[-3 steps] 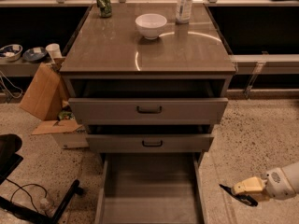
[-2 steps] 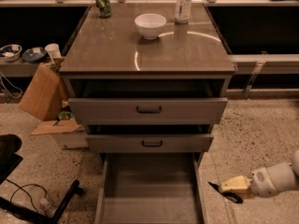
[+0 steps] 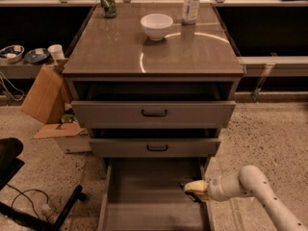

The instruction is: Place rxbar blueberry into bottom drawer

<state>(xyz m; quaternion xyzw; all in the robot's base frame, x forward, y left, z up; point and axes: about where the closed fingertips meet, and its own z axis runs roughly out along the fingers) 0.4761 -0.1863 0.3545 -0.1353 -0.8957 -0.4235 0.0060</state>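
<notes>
The hand point(image 3: 193, 188) has swung left from over the floor to the open drawer's point(image 3: 144, 196) 3 o'clock edge. It pinches the bar point(image 3: 191, 195), which seems to lie along 10-to-4 o'clock.

The bottom drawer point(image 3: 144, 196) stands pulled out, its floor open from the centre to 9 o'clock. The hand point(image 3: 191, 188) hangs at its 3 o'clock wall. The middle drawer point(image 3: 156, 147) juts over its 12 o'clock end. On the worktop point(image 3: 120, 52), a bowl point(image 3: 156, 25), a bottle point(image 3: 191, 4) and a can point(image 3: 108, 1) crowd 12 o'clock.

No legible text on can point(image 3: 108, 1) or bottle point(image 3: 191, 4), gripper point(image 3: 189, 187) over bottom drawer point(image 3: 144, 198), right side
</notes>
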